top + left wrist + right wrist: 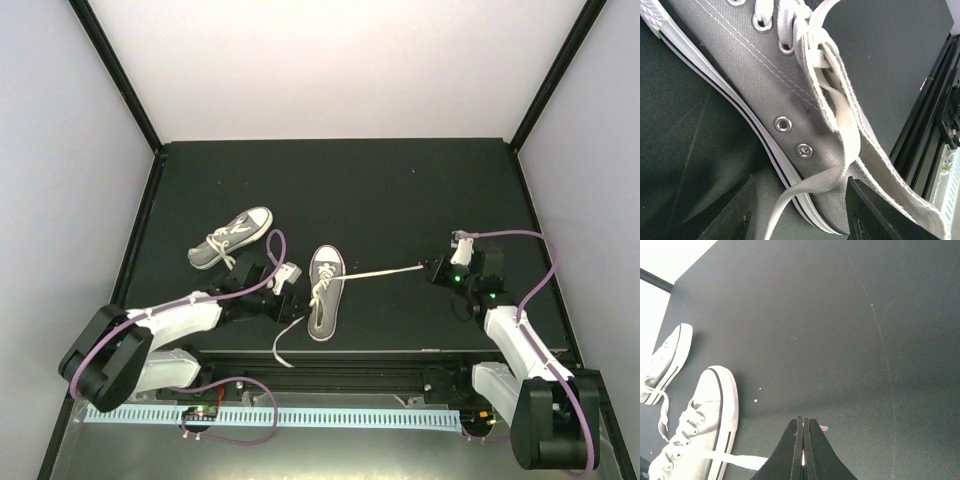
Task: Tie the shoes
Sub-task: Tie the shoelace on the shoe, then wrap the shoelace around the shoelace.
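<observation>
Even diffuse overhead light; faint soft shadows; white walls [330,60] overexposed; black table [400,190] dim, slight sheen; focus sharp.

Top view overhead from behind; left wrist close-up; all share centre shoe [326,295].

On the table [400,190], one shoe [325,295] lies in front, the other shoe [232,238] behind it to the left; a lace [385,271] stretches rightward from the front one.

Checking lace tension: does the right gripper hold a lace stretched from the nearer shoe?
Yes, a white lace runs straight and taut from the nearer shoe to the shut right gripper.
</observation>
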{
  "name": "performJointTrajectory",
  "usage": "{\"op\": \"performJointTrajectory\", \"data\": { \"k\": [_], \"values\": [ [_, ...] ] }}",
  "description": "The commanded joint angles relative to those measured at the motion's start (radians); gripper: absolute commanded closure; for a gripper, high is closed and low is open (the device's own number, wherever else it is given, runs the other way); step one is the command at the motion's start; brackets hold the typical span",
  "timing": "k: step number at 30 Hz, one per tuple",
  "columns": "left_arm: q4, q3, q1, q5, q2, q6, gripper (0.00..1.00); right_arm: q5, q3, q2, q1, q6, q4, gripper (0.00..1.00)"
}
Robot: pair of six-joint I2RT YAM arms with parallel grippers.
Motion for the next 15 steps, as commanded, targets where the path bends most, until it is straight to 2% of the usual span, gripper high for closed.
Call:
{"op": "performJointTrajectory", "data": {
  "k": [1, 10, 15],
  "values": [
    [0.037, 0.035, 0.001, 0.046, 0.038, 0.023, 0.52, -0.019, 0.013, 0.010, -0.006, 0.001, 0.027, 0.98],
    [0.096, 0.037, 0.001, 0.095, 0.058, 0.008, 0.69, -0.019, 0.016, 0.022, -0.007, -0.003, 0.026, 0.98],
    [0.116, 0.046, -0.003, 0.117, 0.058, -0.016, 0.90, -0.018, 0.021, 0.034, -0.007, -0.011, 0.024, 0.98]
  ]
}}
